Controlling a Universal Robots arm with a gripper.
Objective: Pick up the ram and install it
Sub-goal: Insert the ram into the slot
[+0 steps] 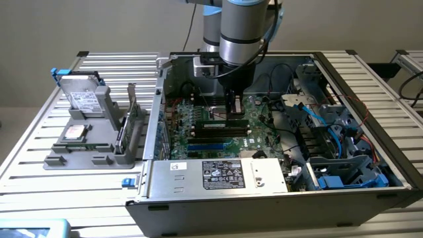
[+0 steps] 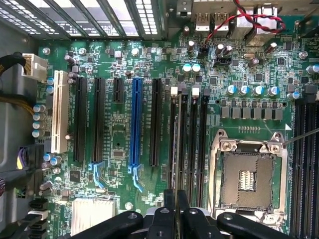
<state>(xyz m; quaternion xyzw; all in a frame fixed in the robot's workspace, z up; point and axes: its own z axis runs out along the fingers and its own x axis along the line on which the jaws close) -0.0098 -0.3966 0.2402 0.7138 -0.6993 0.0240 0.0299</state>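
In the exterior view my gripper [image 1: 235,113] reaches down into the open computer case [image 1: 370,104], over the memory slots of the green motherboard [image 1: 182,144]. The ram [image 1: 215,122], a narrow green stick with black chips, lies along those slots right under the fingers. In the wrist view the ram [image 2: 175,149] appears edge-on as a thin line over one of the black memory slots [image 2: 192,144]. The two black fingers [image 2: 169,206] of my gripper [image 2: 176,201] are shut on its end. Whether the stick is fully seated in the slot I cannot tell.
A grey holder [image 1: 89,148] on the slatted table at the exterior view's left carries a silver hard drive [image 1: 82,96] and an upright expansion card [image 1: 129,119]. Inside the case are the power supply [image 1: 218,173], blue cables [image 1: 317,119], the CPU socket [image 2: 247,179] and a blue card slot [image 2: 134,124].
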